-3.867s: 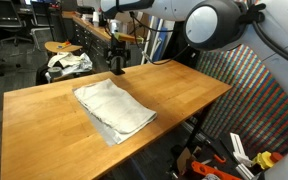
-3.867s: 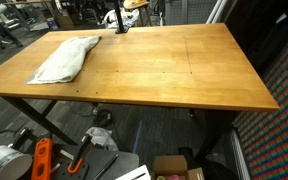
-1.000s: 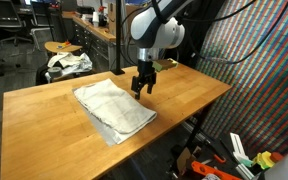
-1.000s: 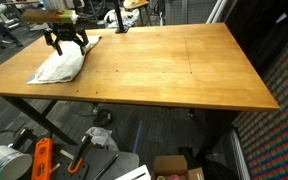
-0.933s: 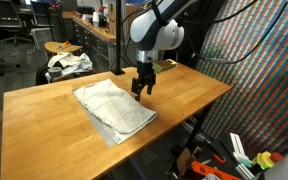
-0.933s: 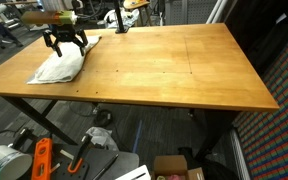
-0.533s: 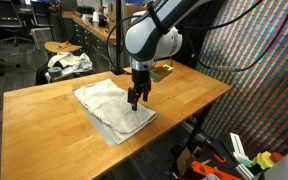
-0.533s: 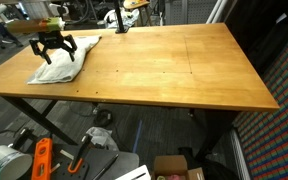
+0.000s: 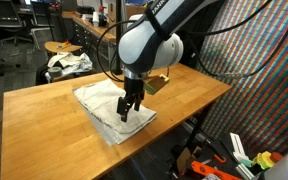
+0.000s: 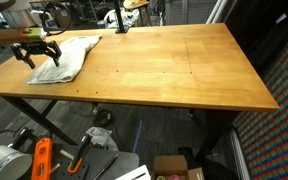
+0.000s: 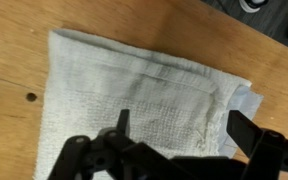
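A folded pale grey towel (image 9: 112, 107) lies on the wooden table (image 9: 44, 120). It also shows in the other exterior view (image 10: 66, 55) and fills the wrist view (image 11: 134, 100). My gripper (image 9: 126, 113) hangs just above the towel's near end, fingers spread wide and empty. In an exterior view the gripper (image 10: 39, 56) is over the towel's end by the table edge. In the wrist view the two dark fingers (image 11: 179, 130) are over the towel.
A stool with crumpled cloth (image 9: 66, 62) stands behind the table. A multicoloured panel (image 9: 254, 90) is at the side. Tools lie on a small dark grey table in front of the wooden table. A desk lamp base (image 10: 119, 22) sits at the far edge.
My gripper has moved along the towel from its far corner toward the near end by the table edge, and has come lower. The towel has not moved.
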Tool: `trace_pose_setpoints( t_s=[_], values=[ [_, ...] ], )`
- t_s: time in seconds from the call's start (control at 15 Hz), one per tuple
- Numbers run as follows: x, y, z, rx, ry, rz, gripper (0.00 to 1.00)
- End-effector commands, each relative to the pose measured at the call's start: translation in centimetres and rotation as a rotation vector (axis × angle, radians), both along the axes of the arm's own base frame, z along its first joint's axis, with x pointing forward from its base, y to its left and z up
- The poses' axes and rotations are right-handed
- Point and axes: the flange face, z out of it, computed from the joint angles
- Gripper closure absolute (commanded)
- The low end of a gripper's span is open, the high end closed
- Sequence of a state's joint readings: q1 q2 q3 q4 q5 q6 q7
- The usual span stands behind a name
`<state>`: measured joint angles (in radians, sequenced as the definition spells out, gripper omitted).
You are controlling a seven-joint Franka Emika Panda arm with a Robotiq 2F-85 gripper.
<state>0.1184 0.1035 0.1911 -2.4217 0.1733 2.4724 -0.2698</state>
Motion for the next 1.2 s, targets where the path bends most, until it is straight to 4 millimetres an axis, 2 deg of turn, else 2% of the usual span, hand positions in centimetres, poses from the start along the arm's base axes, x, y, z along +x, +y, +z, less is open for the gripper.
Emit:
trace_pose_setpoints(
  t_s=[0.0,0.47,0.53,0.6,1.13],
  values=[
    [-1.8,1.8,0.6,0.034,-0.078,-0.033,0.00],
    [-4.1,4.9,-0.6,-0.023,-0.139,-0.016,0.00],
    [-4.4,5.2,-0.6,-0.029,-0.156,-0.020,0.25],
    [-4.6,5.5,-0.7,-0.031,-0.169,-0.024,0.26],
    [-4.9,5.9,-1.3,-0.101,-0.154,-0.024,0.87]
  ],
)
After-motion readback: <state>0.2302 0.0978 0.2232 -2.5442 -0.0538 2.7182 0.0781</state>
